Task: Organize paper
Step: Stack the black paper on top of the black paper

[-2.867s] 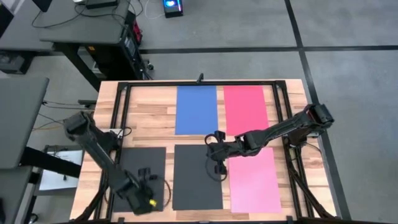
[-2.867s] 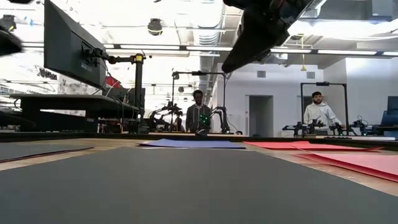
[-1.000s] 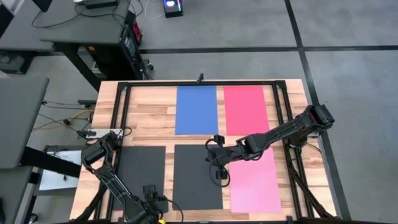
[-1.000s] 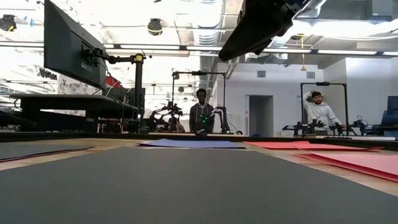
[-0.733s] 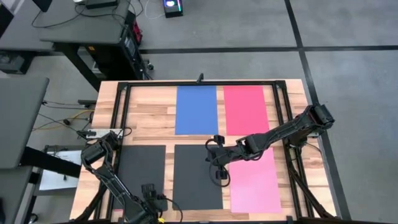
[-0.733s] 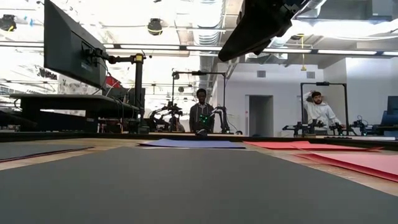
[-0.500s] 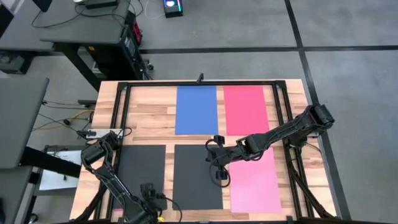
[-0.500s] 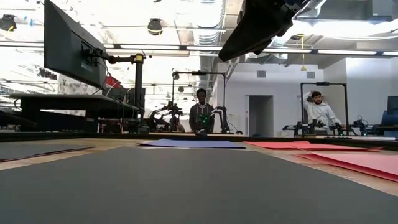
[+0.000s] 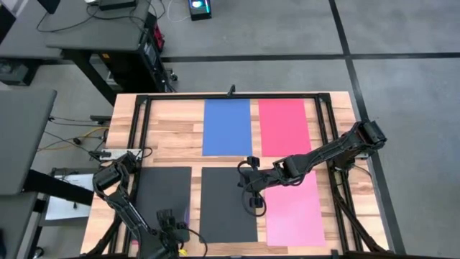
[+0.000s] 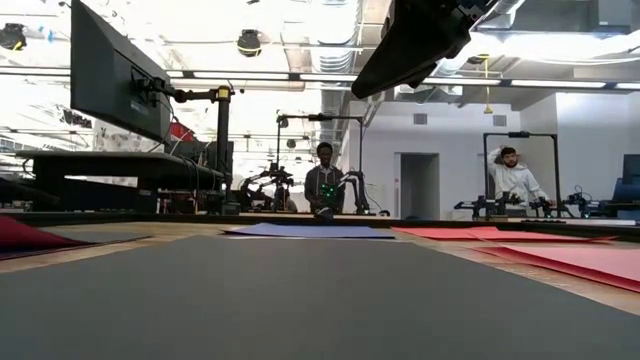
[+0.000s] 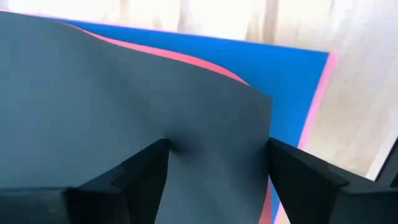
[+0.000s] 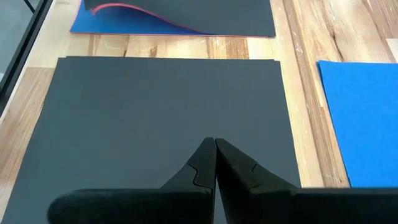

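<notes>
Left tool (image 11: pixel 217 171), fingers apart, straddles the stack's (image 9: pixel 164 194) lifted black top sheet to separate it. Right tool (image 12: pixel 214 163), fingers together, hovers over the middle black sheet (image 9: pixel 228 203) on the tabletop (image 9: pixel 172 129).

We see that the left gripper (image 9: pixel 169 229) has moved a little down the left black sheet (image 9: pixel 164 188) toward the desk's near edge. That corner of the stack is now lifted, so a pink sheet (image 10: pixel 22 234) shows underneath.
</notes>
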`<state>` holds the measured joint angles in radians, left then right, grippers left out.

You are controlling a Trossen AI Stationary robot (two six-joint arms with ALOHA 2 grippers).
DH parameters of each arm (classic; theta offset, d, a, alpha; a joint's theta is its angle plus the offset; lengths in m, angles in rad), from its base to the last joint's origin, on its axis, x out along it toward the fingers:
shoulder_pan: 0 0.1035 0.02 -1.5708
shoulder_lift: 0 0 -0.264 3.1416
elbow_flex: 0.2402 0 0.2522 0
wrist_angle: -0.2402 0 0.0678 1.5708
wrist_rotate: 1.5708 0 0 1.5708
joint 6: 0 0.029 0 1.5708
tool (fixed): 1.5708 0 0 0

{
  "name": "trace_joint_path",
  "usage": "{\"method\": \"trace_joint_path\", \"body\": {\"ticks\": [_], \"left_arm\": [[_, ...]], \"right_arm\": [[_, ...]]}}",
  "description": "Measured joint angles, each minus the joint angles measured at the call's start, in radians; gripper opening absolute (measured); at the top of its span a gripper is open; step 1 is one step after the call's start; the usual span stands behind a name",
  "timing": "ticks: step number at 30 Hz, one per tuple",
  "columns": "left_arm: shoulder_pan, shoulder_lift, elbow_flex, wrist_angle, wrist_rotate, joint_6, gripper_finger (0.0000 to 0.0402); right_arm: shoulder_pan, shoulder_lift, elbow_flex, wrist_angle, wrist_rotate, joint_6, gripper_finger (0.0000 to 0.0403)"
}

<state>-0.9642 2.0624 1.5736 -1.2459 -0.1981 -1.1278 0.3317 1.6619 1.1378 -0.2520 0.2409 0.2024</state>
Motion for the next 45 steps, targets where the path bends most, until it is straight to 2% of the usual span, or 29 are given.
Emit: {"method": "trace_joint_path", "body": {"ticks": [11,45], "left_arm": [[-0.005,0.0,0.004,-0.065,-0.005,-0.021,0.0246],[-0.004,0.0,0.036,-0.079,-0.027,-0.037,0.0246]], "right_arm": [[0.0,0.0,0.0,0.0,0.0,0.0,0.0],[0.0,0.0,0.0,0.004,0.0,0.0,0.0]]}}
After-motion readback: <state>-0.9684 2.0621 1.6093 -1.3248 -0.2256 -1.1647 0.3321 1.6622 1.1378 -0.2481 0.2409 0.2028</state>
